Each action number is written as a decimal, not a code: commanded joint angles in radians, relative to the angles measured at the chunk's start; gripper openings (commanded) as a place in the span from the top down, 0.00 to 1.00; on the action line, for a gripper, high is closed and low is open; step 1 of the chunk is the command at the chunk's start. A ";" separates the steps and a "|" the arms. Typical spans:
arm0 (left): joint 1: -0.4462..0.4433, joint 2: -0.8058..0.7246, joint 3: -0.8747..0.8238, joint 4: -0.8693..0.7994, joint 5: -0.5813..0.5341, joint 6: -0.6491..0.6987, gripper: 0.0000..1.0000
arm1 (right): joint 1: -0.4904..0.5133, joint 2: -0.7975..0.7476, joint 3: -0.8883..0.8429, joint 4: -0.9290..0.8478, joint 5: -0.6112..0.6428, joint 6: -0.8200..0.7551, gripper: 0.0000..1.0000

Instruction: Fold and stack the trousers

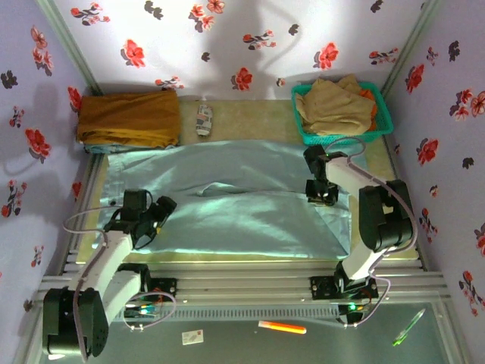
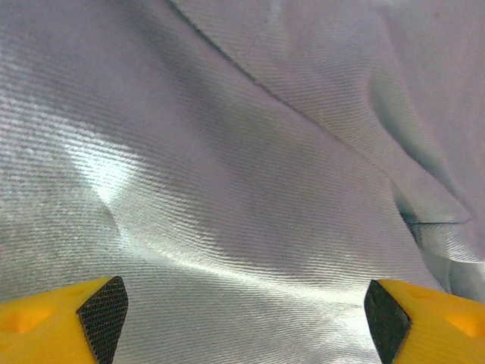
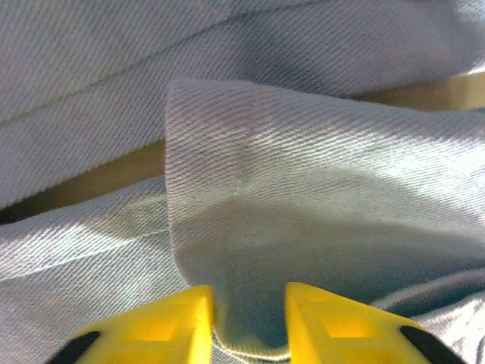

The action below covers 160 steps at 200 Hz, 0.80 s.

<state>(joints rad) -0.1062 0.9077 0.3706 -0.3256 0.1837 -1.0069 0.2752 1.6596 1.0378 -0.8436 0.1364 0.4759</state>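
Observation:
The trousers [image 1: 227, 205], pale aqua-blue and thin, lie spread wide across the table with a few creases. My left gripper [image 1: 161, 210] hovers low over their left part. Its fingers stand wide open in the left wrist view, left gripper [image 2: 246, 311], with only flat cloth [image 2: 242, 152] beneath them. My right gripper [image 1: 323, 196] is at the right edge of the trousers. In the right wrist view the right gripper [image 3: 248, 322] is closing on a raised fold of the cloth [image 3: 303, 189], which lies between the yellow fingers [image 3: 178, 326].
A folded mustard-brown garment [image 1: 129, 117] lies at the back left. A teal basket [image 1: 385, 127] holding a tan garment [image 1: 333, 106] stands at the back right. A small can [image 1: 204, 119] lies between them. Pens [image 1: 282, 327] rest on the near shelf.

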 commanded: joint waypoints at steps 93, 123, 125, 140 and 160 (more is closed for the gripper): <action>0.010 0.005 0.068 0.030 0.052 0.028 0.16 | -0.257 -0.344 -0.024 -0.134 0.178 0.127 1.00; 0.010 0.014 0.080 0.044 0.073 0.024 0.16 | -0.488 -0.474 -0.079 -0.127 0.235 0.128 1.00; 0.010 0.015 0.080 0.049 0.076 0.025 0.16 | -0.506 -0.479 -0.081 -0.128 0.237 0.128 1.00; 0.008 0.026 0.079 0.061 0.094 0.025 0.16 | -0.618 -0.491 -0.080 -0.141 0.255 0.148 0.51; 0.008 0.040 0.087 0.058 0.118 0.041 0.16 | -0.644 -0.507 -0.029 -0.152 0.208 0.153 0.07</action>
<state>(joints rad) -0.1043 0.9302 0.4267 -0.2821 0.2550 -0.9882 -0.3424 1.1687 0.9768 -0.9485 0.3397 0.6003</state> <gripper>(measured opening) 0.840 0.518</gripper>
